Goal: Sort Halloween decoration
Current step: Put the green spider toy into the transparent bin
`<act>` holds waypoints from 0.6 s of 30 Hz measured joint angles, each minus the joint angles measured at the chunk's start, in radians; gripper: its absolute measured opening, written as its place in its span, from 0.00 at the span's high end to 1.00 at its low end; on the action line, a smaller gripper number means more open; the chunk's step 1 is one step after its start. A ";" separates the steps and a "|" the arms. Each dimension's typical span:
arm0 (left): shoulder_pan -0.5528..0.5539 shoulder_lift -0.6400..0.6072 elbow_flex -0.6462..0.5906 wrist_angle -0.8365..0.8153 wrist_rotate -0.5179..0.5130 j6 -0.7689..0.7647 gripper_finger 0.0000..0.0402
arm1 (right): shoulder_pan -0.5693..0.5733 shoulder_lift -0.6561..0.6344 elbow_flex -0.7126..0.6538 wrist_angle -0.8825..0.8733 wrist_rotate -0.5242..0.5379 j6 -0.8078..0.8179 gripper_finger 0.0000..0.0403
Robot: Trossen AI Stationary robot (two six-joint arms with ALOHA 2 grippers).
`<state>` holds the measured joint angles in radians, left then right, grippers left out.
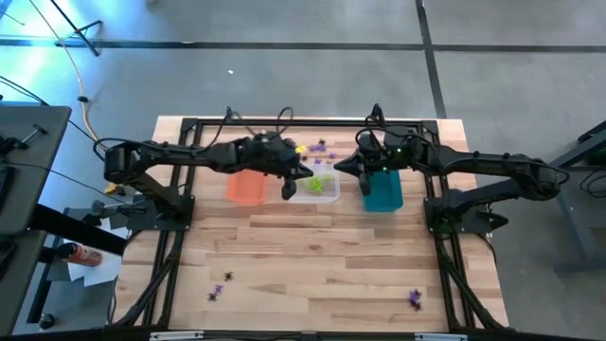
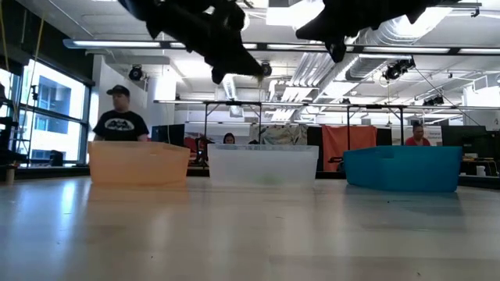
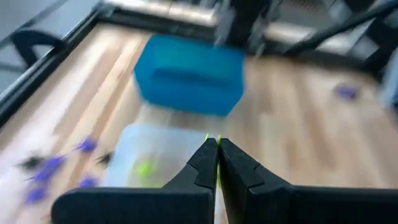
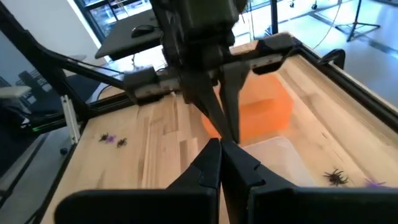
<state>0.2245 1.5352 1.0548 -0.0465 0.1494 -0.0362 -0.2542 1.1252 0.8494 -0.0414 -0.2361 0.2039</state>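
While hanging over the clear bin (image 1: 315,186), left claw (image 3: 217,163) pinched on lime trinket (image 3: 217,169), right claw (image 4: 221,163) closed, empty

Both arms are matte black — chunky jointed links on black tube-frame bases, with thin dark cables looping over the left arm (image 1: 204,156) and right arm (image 1: 473,163). The right one shows a small green light. Each wrist ends in angular, wedge-shaped black fingers (image 4: 208,163).

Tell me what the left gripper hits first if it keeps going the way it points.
Likely the clear bin right ahead of the left gripper, whose fingers pinch a lime green trinket. The teal bin lies beyond. Depth is hard to judge, so this is hedged.
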 joint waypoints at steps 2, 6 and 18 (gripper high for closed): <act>0.001 0.041 0.056 -0.115 -0.031 0.068 1.00 | -0.008 0.000 0.000 0.004 0.011 -0.006 1.00; 0.016 0.165 0.174 -0.208 -0.056 0.150 1.00 | -0.032 0.000 0.000 0.005 0.065 -0.004 1.00; 0.033 0.415 0.295 -0.329 -0.129 0.174 1.00 | -0.049 0.000 0.000 0.000 0.076 -0.004 1.00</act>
<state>0.2573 1.9506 1.3502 -0.3757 0.0208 0.1381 -0.3035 1.1248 0.8494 -0.0418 -0.1604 0.2001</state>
